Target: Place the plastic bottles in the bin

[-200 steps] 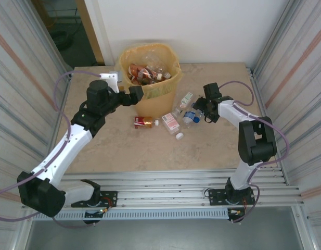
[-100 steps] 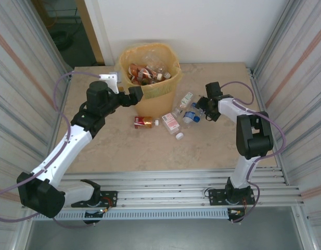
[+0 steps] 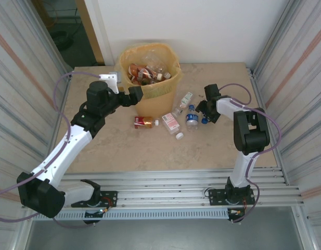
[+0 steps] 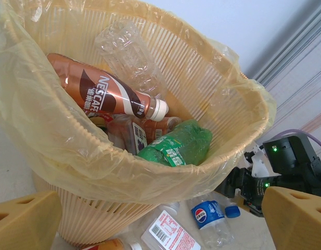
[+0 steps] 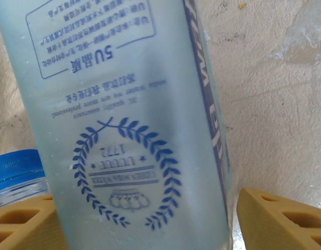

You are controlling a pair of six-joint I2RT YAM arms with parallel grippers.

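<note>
Reaching with the left gripper (image 3: 134, 96) up beside the bin (image 3: 159, 91), elbow bent, jaws spread wide on nothing, close to a Nescafé bottle (image 4: 105, 94) and a green bottle (image 4: 177, 147) heaped in the liner. With a red-labelled bottle (image 3: 143, 122), a white-labelled bottle (image 3: 170, 123) and a Pepsi bottle (image 3: 192, 117) lying on the tabletop (image 3: 129, 151) just before the bin. Folding the right arm sharply inward, right gripper (image 3: 201, 112) low astride a clear blue-printed bottle (image 5: 124, 130), jaws either side of it, clamped or not impossible to tell.
</note>
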